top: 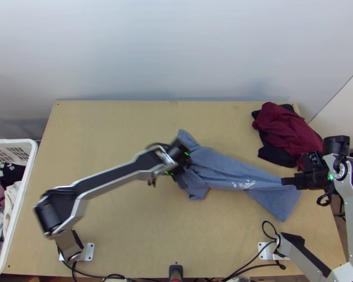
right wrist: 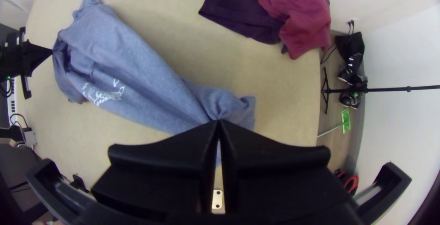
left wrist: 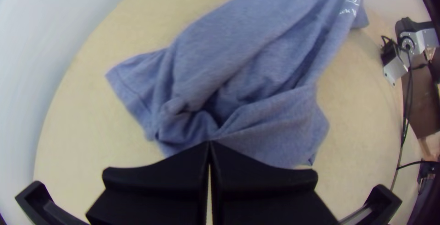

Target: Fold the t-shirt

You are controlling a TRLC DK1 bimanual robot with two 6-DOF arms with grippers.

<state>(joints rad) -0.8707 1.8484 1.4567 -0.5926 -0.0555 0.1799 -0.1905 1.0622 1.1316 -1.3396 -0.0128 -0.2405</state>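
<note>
With left gripper [left wrist: 209, 143] and right gripper [right wrist: 219, 121] closed on the t-shirt [top: 223, 168], pulling its bunched cloth could skew the fold.

Light wooden desk [top: 106, 141]. Blue shirt [top: 223, 167] bunched, slanting across it. Far right corner: maroon cloth [top: 284, 127] over black cloth [top: 273, 154].
</note>
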